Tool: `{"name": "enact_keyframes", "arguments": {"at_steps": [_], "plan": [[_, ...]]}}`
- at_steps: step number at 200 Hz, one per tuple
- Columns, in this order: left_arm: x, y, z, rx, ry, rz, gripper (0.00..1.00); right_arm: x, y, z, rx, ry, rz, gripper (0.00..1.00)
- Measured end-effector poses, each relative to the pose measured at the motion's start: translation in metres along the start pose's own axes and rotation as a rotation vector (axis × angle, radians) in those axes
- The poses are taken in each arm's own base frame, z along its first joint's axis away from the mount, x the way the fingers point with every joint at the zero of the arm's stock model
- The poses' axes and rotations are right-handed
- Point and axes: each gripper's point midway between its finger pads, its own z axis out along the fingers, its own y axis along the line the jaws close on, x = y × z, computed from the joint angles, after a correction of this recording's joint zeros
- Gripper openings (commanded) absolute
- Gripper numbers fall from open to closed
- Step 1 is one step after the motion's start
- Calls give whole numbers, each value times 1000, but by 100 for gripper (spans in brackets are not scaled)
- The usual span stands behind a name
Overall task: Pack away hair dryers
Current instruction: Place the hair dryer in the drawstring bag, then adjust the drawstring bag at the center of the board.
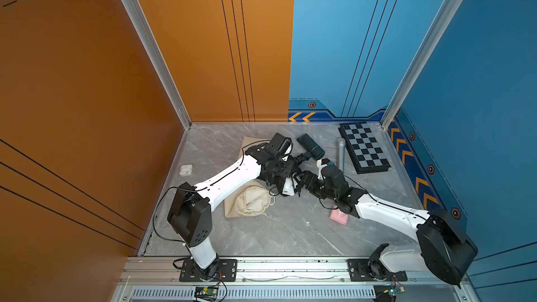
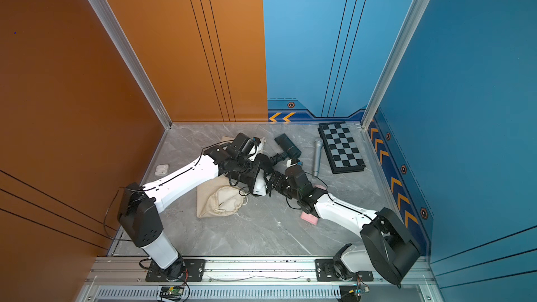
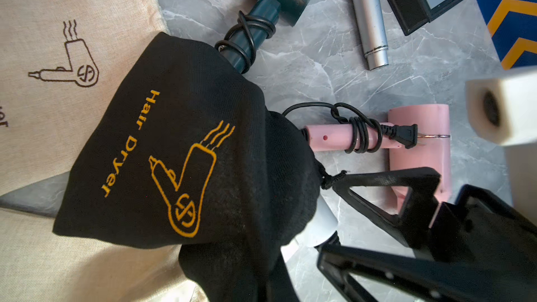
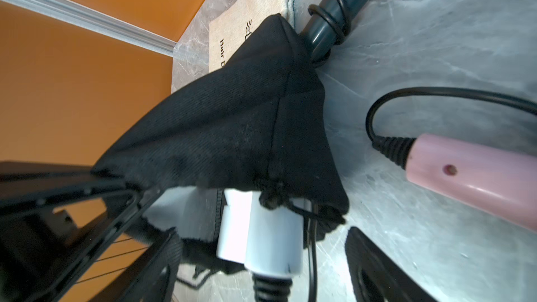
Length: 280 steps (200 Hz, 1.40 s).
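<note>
Both arms stretch inward and meet over the middle of the desk [image 1: 284, 233].
The left arm [image 1: 229, 180] rises from its near-left base, bends at the elbow and slants far and right, its wrist tipped down and the left gripper [image 1: 283, 180] with jaws closed. The right arm [image 1: 386, 209] lies low from the near-right base, its right gripper [image 1: 300, 185] just beside the left one, jaws spread wide.

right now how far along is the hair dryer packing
Done: nothing fully bagged. In hand: white dryer sits partway in the black bag, handle sticking out; left jaws shut on the cloth, right jaws open. Remaining: pink dryer and dark dryer lie bare on the table.
</note>
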Motion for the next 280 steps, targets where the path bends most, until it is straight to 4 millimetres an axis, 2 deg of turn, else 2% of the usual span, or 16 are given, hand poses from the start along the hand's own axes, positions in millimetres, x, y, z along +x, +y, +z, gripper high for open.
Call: {"name": "enact_keyframes", "arguments": {"at_steps": [45,71,132,190,222,236,257,280], "plan": [[0,-1,0,6,2,-8,0,-7,11,-32,-7,-42,-121,82],[0,-2,-1,11,3,-8,0,-9,10,-36,7,-54,-251,77],[0,-3,-1,17,6,-19,0,-11,0,-16,45,-59,-487,76],[1,-3,-1,20,7,-20,0,-8,-16,16,73,-37,-534,74],[1,-4,-1,23,7,-19,0,-16,-10,24,63,-58,-543,73],[0,-4,-2,24,5,-19,0,-24,-1,27,50,-79,-548,67],[-1,-5,-5,27,-2,-19,0,-34,9,32,34,-102,-547,52],[-3,-5,-10,30,-12,-18,0,-36,11,43,37,-96,-545,30]]}}
